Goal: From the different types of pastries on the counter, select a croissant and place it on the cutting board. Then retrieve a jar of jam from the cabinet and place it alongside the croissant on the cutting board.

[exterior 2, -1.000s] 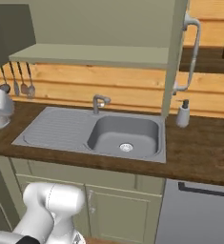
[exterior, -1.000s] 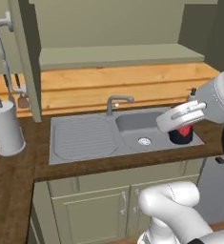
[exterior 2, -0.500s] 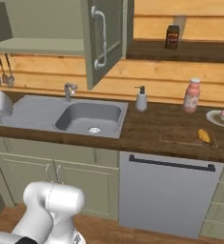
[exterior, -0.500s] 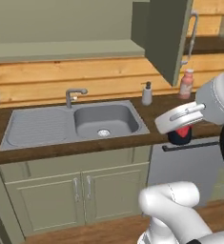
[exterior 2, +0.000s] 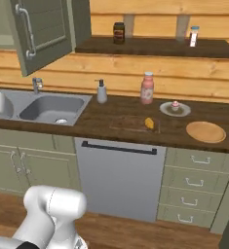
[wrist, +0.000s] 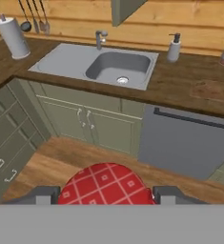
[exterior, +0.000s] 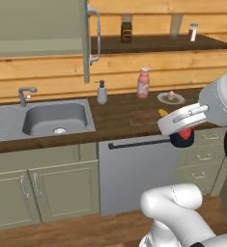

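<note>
1. Nearest, at the bottom centre of the hand view, the end effector [wrist: 106, 194] is clamped on the jar of jam [wrist: 105, 185], whose red checked lid sits between the two dark tips. In the left base view the jar [exterior: 183, 137] hangs at centre right, in front of the counter [exterior: 115, 118] edge.
2. Farther back, in the middle of the right base view, the croissant [exterior 2: 149, 123] lies on the cutting board [exterior 2: 130, 124], so the first step looks done.
3. Beyond it, toward the right, the pink-frosted cupcake [exterior 2: 175, 105] sits on a small plate, and a pink bottle [exterior 2: 147, 88] stands near the wall.
4. At the upper left, the cabinet [exterior 2: 37, 29] door hangs open.
5. The step in hand is carrying the jar over; next it needs lowering onto bare board beside the croissant, then release.
</note>
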{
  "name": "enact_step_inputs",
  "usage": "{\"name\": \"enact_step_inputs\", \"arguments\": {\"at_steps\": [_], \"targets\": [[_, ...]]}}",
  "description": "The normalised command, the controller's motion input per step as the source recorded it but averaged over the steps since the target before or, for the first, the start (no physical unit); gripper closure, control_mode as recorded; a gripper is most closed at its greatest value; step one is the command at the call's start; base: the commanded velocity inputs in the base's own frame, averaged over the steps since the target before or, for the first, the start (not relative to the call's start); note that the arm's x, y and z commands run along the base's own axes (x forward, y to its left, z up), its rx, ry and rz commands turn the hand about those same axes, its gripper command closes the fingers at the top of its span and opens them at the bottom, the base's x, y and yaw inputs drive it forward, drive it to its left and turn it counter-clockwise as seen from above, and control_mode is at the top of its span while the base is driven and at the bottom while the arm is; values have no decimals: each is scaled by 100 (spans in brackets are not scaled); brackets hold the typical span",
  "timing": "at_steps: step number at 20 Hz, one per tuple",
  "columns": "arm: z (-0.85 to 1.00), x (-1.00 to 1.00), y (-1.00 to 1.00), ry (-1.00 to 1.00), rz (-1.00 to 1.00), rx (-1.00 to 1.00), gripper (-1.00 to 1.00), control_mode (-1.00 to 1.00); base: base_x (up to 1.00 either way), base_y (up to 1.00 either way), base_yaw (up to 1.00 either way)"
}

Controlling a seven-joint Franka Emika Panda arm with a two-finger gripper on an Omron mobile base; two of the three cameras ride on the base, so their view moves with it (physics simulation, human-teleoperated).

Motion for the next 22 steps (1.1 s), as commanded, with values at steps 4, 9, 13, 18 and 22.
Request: {"name": "enact_step_inputs", "arguments": {"at_steps": [4,9,13,18,22], "targets": [[0,0,0,0,0,0,100,100,-6,-100,3],[0,0,0,0,0,0,100,100,21,-98,4],[0,0,0,0,0,0,100,100,90,-85,12],[0,0,0,0,0,0,100,100,100,-31,1],[0,0,0,0,0,0,100,100,98,16,-7]]}}
